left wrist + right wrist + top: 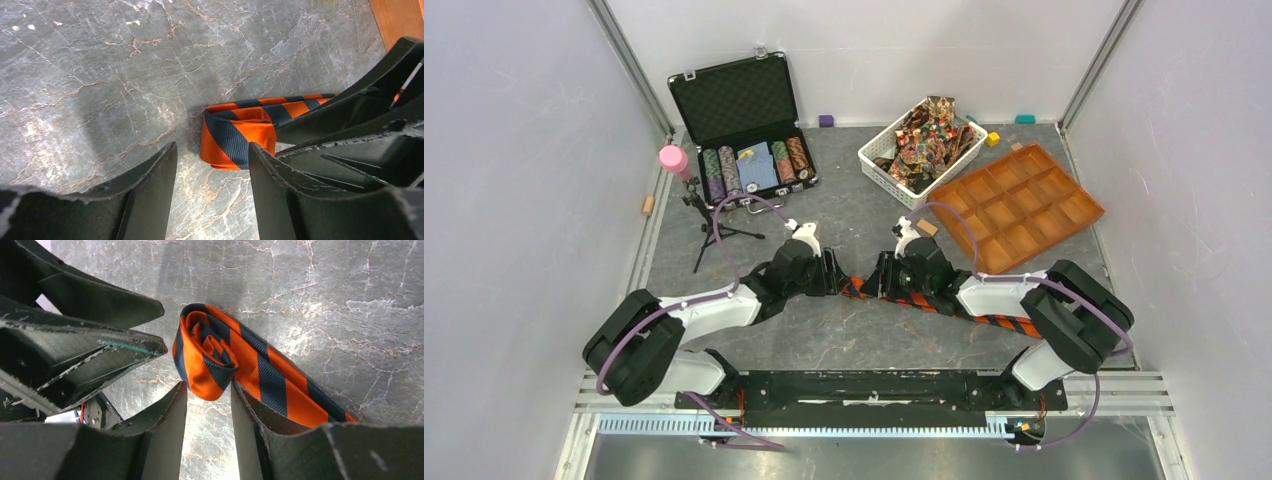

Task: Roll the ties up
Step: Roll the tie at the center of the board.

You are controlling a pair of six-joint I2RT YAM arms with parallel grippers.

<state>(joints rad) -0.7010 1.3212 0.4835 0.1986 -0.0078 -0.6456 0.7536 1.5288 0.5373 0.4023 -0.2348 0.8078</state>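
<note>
The tie [240, 137] lies on the table [844, 345], its rolled end between left hand [212, 146] and right hand [208, 386].

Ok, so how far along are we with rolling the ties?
Early. Done: one end of the striped tie is wound into a small coil. In hand: both the left end effector and right end effector sit open at that coil, neither gripping it. To do: the tie's long tail lies flat.
</note>
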